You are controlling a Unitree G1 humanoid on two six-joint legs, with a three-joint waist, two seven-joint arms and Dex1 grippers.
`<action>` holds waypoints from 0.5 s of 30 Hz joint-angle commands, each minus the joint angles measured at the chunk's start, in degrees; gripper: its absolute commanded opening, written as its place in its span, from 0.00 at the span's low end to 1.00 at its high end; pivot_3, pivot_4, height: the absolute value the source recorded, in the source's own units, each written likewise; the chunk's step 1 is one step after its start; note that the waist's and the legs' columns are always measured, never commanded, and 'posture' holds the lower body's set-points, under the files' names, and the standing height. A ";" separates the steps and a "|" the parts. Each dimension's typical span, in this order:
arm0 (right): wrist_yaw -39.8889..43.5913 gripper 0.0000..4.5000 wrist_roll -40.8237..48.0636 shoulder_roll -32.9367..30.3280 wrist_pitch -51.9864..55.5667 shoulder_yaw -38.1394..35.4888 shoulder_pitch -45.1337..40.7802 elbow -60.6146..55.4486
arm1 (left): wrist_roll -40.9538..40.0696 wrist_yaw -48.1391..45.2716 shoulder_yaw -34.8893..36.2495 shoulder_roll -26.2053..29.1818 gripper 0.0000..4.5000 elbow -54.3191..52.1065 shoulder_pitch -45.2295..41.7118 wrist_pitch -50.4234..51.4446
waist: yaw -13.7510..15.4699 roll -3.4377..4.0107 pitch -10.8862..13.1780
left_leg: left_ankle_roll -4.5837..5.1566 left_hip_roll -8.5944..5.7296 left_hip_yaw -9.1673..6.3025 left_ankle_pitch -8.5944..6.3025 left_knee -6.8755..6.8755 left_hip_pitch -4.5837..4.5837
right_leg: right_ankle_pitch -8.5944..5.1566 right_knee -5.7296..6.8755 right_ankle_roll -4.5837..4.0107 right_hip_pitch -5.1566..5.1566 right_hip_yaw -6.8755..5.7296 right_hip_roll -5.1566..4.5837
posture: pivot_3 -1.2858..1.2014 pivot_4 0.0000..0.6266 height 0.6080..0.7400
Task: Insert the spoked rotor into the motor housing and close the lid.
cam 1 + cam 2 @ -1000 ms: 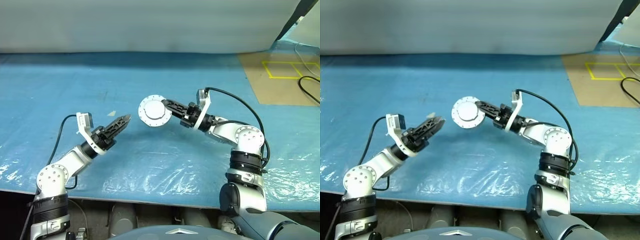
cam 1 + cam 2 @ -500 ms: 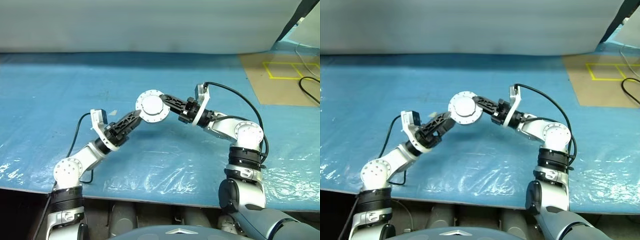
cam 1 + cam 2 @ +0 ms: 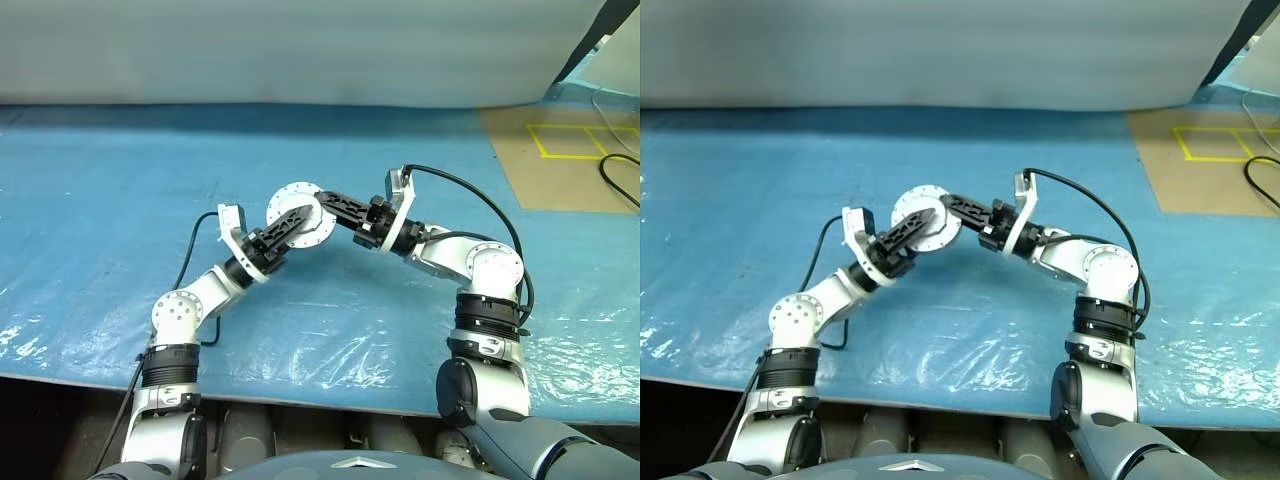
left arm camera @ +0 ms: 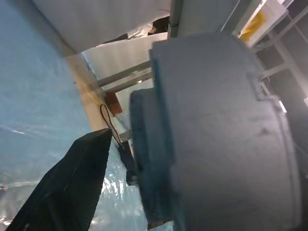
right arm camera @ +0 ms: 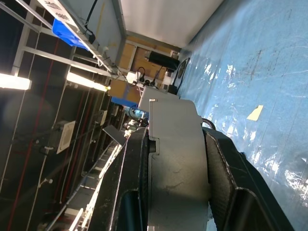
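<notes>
1. The right gripper [image 3: 322,205] is raised above the blue plastic-covered table [image 3: 120,180], reaching toward the middle of the scene from the robot's right.
2. Its two black fingers [image 5: 219,168] are closed on a round silver-grey metal disc assembly [image 3: 296,211], one finger pressed flat against each face; the jaws stand only as far apart as the disc is thick.
3. The disc is held roughly flat, well off the table surface. The face toward the head camera is plain pale grey, with small holes around its rim.
4. Whether this disc is the motor housing, the lid, or both joined cannot be told; in the right wrist view it looks like a thick grey body [image 5: 175,163] with a step in its edge.
5. The left gripper [image 3: 288,220] reaches up from the robot's left to the same disc, its jaws spread wide.
6. One black left finger [image 3: 292,216] lies across the disc's near face; in the left wrist view a finger [image 4: 62,192] stands just beside the disc's edge. The left jaws have not closed on anything.
</notes>
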 commanded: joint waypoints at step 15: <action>0.04 0.26 3.49 0.13 -1.13 0.42 0.08 -1.39 | 1.20 0.17 0.89 -0.84 0.59 -2.19 -0.85 -0.61 | 0.13 -0.01 0.00 | 0.00 0.01 -0.03 0.00 0.12 -0.05 | 0.01 0.05 0.01 0.00 -0.01 -0.01 | 0.52 0.24 1.00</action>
